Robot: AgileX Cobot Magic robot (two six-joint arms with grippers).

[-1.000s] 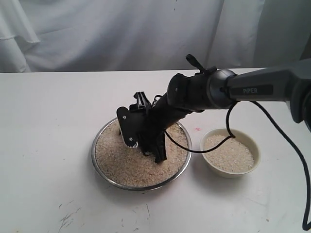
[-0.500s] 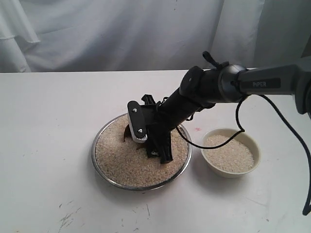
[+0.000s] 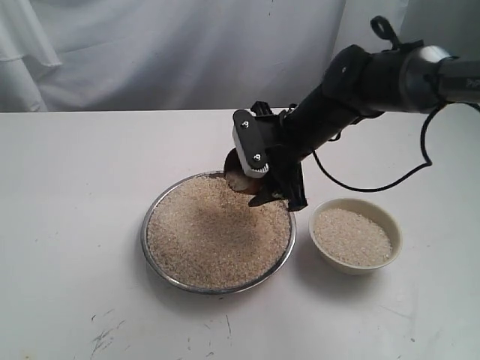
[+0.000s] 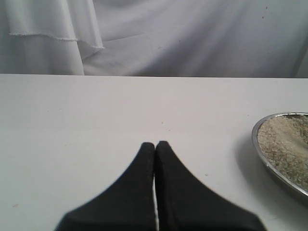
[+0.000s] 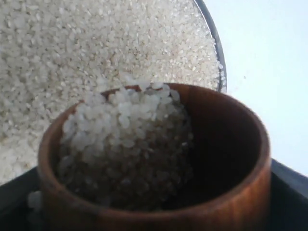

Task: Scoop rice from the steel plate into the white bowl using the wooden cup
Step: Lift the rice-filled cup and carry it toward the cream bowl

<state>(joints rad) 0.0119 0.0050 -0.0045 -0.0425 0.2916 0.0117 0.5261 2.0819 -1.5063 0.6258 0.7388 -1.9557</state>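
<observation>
**Asker:** Behind hangs white cloth (image 3: 150, 52), with a pale worktop (image 3: 75, 187) below. What has your tool got?

**Me:** My right tool (image 3: 260, 184) is clamped round the wooden cup (image 3: 238, 175), held above the far-right part of the steel plate (image 3: 143, 234). The rice (image 5: 125, 139) inside is banked against one wall, up to the lip. My left tool (image 4: 155, 149) is pressed closed on nothing.

**Asker:** What's the risk?

**Me:** A jolt or extra tilt on the carry would, I reckon, shed grains onto the worktop. The white bowl (image 3: 395, 225) sits right of the cup and nearer, beside the plate, already holding rice.
</observation>
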